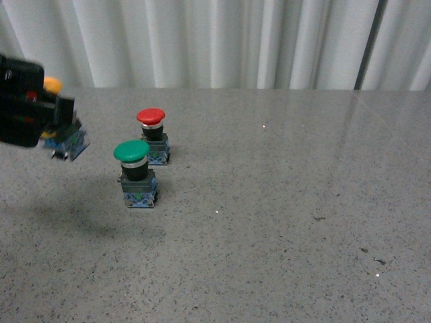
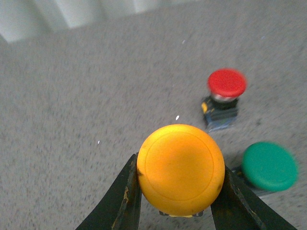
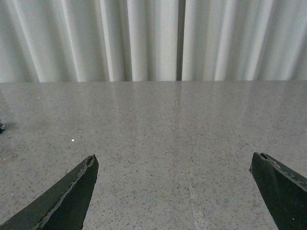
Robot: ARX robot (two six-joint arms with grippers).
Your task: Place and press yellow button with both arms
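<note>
The yellow button (image 2: 181, 168) fills the space between the two black fingers of my left gripper (image 2: 178, 184), which is shut on it. In the front view the left gripper (image 1: 59, 131) hangs above the table at the far left, with the button's yellow cap (image 1: 52, 85) peeking over the arm and its blue-grey base (image 1: 71, 142) tilted below. My right gripper (image 3: 175, 165) is open over bare table, nothing between its fingers; that arm is out of the front view.
A green-capped button (image 1: 135, 171) and a red-capped button (image 1: 153, 133) stand upright on the grey speckled table (image 1: 283, 222), just right of the left gripper. White curtains (image 1: 222, 40) hang behind the table's far edge.
</note>
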